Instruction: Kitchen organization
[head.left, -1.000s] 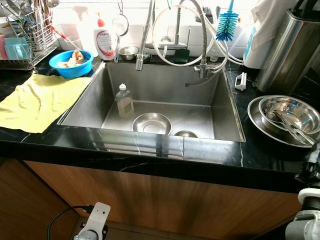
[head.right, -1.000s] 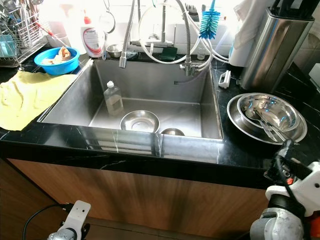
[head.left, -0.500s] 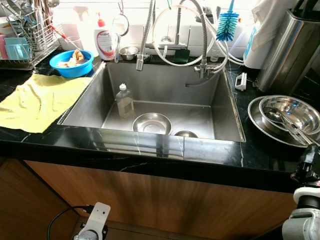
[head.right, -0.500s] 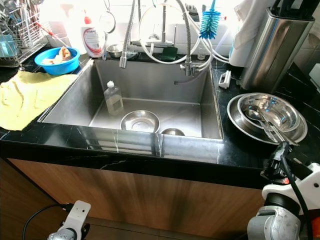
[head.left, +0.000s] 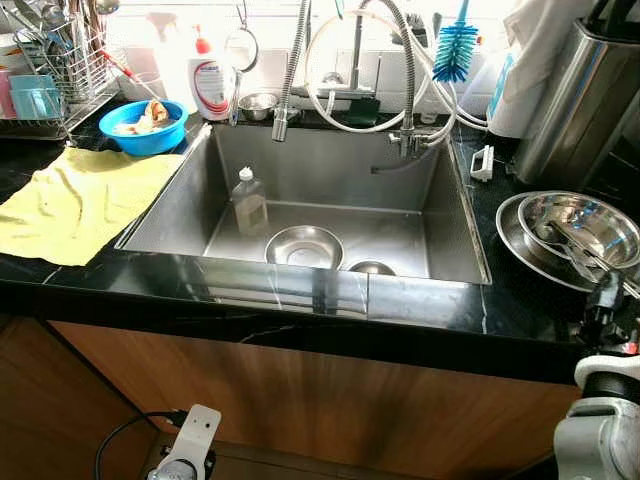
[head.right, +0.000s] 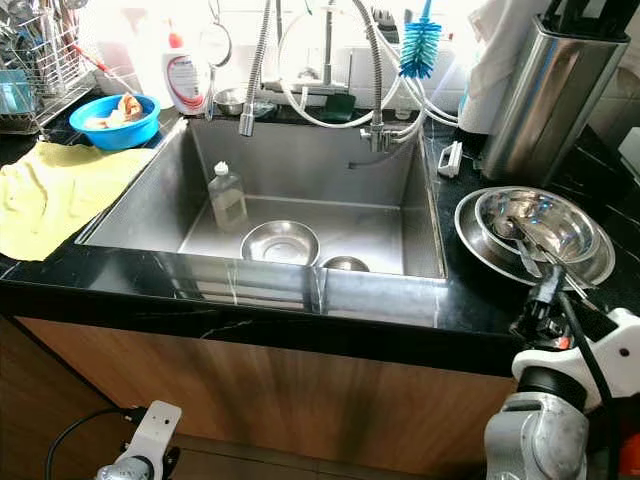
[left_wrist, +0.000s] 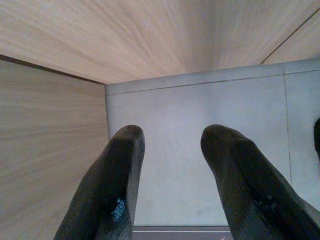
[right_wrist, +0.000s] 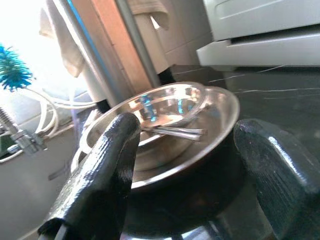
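My left end effector (left_wrist: 170, 150) hangs low by the cupboard, fingers apart. A bowl (head.left: 304, 246) sits in the sink (head.left: 455, 215). Right, my wide-open right end effector (right_wrist: 185, 165) is close to the stacked bowls (head.right: 535, 225), partly hiding their worktop (head.left: 420, 305) edge.

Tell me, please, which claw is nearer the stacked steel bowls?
Right. The right claw sits at the counter edge just before the steel bowls; the left claw hangs low by the cabinet.
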